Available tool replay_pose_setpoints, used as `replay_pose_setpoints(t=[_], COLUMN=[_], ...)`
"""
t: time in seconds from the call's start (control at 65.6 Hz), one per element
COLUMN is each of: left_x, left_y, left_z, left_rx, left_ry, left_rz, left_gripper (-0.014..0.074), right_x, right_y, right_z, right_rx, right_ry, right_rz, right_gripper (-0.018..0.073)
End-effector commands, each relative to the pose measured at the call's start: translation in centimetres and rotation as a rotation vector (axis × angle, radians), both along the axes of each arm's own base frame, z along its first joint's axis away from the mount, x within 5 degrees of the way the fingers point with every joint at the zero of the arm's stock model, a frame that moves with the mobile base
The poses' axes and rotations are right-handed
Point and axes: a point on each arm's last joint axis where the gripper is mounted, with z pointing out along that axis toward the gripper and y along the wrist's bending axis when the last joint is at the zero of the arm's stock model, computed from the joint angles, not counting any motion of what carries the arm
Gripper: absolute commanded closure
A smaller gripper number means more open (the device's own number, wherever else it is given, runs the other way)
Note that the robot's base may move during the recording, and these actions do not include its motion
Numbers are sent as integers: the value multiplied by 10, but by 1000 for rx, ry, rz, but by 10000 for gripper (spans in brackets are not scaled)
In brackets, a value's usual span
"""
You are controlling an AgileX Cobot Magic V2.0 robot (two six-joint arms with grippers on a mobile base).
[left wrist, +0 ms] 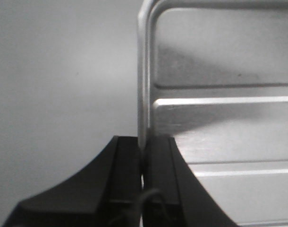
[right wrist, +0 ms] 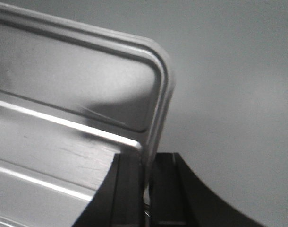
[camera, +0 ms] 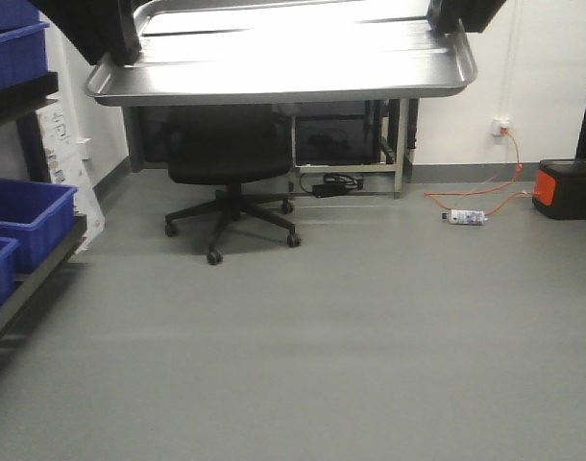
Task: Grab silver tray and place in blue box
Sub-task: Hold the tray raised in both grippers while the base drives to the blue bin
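Front view: silver tray (camera: 274, 72) held up over floor (camera: 370, 336) | L hand (left wrist: 143, 144) clamped on its left rim | R hand (right wrist: 146, 161) clamped on right rim (2 ridges visible in base)

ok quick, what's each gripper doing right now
left gripper: closed, pinching the rim of the silver tray
right gripper: closed, pinching the rim of the silver tray at its other end

Tray (camera: 274, 72) high in front, chair (camera: 231, 158) beyond and below, crates (camera: 24, 226) on shelf (camera: 38, 276) at left
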Motion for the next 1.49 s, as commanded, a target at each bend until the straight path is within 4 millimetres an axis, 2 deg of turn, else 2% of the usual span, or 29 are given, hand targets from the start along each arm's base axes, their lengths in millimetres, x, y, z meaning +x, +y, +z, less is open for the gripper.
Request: replay_pose_setpoints(t=[0.0, 1.48], left_x=[-9, -9], left_y=[1, 0], left_z=[28, 28], left_rx=[-61, -71], left_ry=[-100, -96], left_rz=[-29, -30], left_gripper=[701, 701], right_x=[-5, -4], right_y=[-4, -4], right_z=[27, 26], right_rx=[29, 28], right_ry=[-133, -131], right_rz=[27, 27], right_gripper=[501, 501])
